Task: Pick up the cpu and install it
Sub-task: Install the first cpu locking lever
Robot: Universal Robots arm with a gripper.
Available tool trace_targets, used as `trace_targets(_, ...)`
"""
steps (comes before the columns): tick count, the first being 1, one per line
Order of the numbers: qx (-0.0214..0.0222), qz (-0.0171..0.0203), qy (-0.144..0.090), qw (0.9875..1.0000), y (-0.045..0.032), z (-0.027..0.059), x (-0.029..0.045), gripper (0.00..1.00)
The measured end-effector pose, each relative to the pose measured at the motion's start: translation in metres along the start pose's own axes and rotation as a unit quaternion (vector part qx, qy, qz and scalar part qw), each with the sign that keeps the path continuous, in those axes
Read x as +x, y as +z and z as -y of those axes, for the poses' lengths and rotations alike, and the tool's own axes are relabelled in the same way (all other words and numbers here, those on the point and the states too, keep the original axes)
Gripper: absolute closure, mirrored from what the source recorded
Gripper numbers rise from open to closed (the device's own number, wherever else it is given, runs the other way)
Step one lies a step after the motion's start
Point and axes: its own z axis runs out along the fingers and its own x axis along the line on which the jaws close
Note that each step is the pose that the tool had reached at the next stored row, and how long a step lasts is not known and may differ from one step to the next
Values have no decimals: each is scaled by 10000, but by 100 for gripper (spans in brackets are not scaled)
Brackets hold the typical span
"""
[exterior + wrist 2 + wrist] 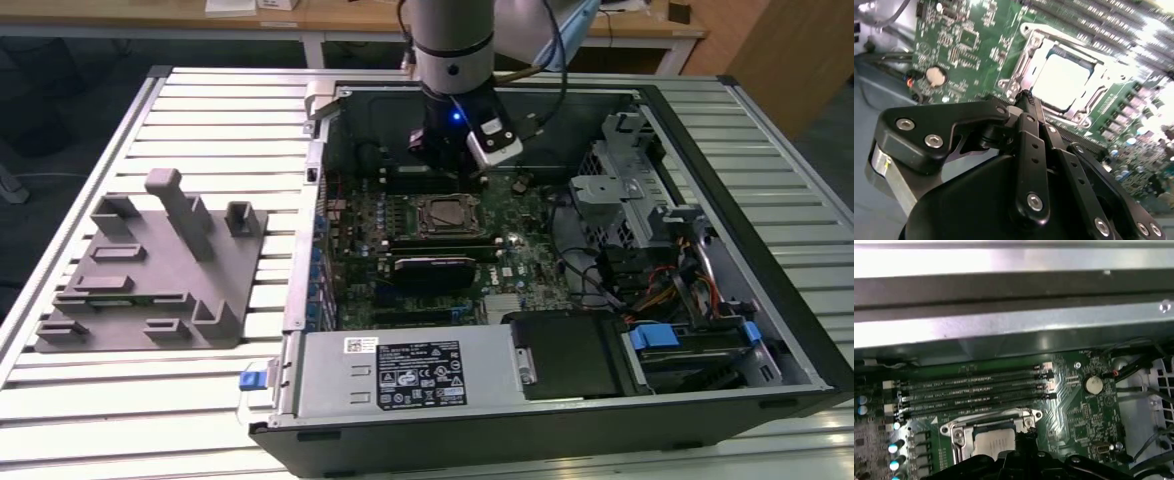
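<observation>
The open black computer case [747, 330] lies on a pale slatted metal table [160, 420]. Inside it sits the green motherboard [534, 250]. A silver power supply box with a label [400, 375] lies along the case's near side, and a grey metal drive cage [627, 190] with bundled coloured cables [667, 290] stands at the exterior view's right.

Near the middle of the motherboard is the dark square socket frame with metal rim [1029, 55]. The cpu [1061, 80], a flat square chip with a pale silvery top, lies inside this frame, within the rim and level with the board. In the first wrist view the cpu [994, 445] is partly covered by the black gripper body, and its near edge is hidden. Four long dark memory slots [974, 387] run just beside the socket, on its far side.

The gripper [1026, 95] hangs over the board beside the socket, and its black linkages are drawn together to a narrow tip. Nothing is gripped in it. The tip sits close to the socket's rim; contact cannot be determined.

On the table at the exterior view's left, well apart from the case, rests a grey plastic tray with upright posts [154, 270].
</observation>
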Motion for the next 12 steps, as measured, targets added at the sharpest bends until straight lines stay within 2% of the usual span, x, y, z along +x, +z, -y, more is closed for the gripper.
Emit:
trace_targets(5,300,-115,-36,9995,9,-6,-50,89)
trace_targets(9,532,-228,-62,9983,14,-11,-87,89)
trace_targets(10,571,-274,-65,9980,17,-11,-92,89)
trace_targets(11,583,-300,-65,9978,17,-11,-92,89)
trace_targets(12,585,-305,-65,9978,17,-11,-91,89)
